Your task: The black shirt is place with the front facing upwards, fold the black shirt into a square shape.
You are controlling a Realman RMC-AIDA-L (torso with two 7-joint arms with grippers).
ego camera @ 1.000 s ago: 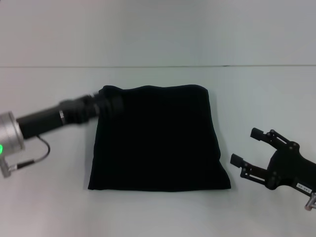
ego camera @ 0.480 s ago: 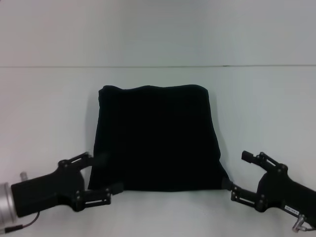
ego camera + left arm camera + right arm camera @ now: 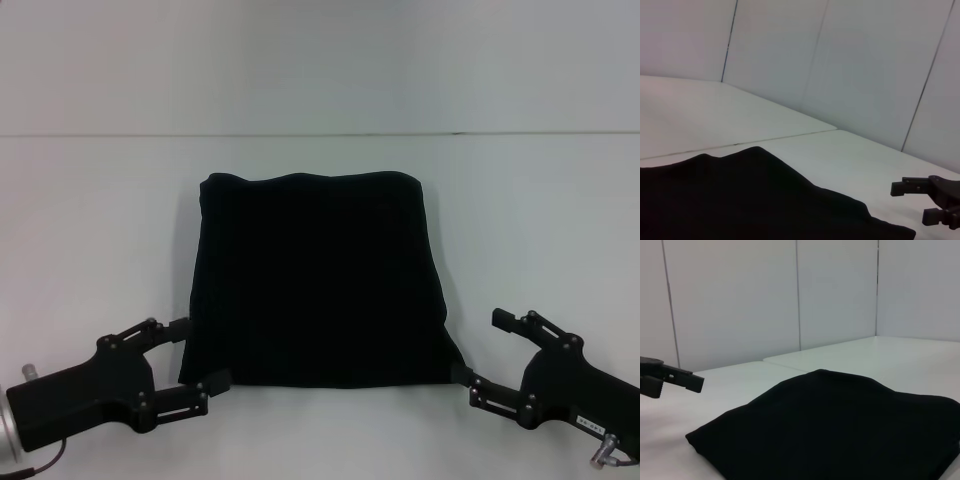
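Black shirt (image 3: 318,280) folded into a compact, roughly square block, slightly wider at the near edge than at the far one, lying flat on the white table (image 3: 100,220) near its middle. Plain matte black cloth, soft and thick-looking, with rounded, slightly puffy folded edges and a gently wavy far edge; no lettering or label visible on the upturned face. From the wrist views, a low mound (image 3: 740,195) with smooth sloping sides (image 3: 840,425). Table surface smooth, pale and hard, with a thin seam line running across beyond the shirt's far edge; pale panelled wall (image 3: 740,300) behind. Left gripper (image 3: 198,354) at the shirt's near left corner, hard-edged black metal with linked fingers spread wide, one fingertip just beside the shirt's left edge and the other at its near corner, grasping nothing. Right gripper (image 3: 484,350) at the shirt's near right corner, likewise spread apart and empty, one fingertip at or touching the corner, the other well clear of the cloth. Each gripper visible in the opposite wrist view beside the shirt (image 3: 925,200) (image 3: 670,380).
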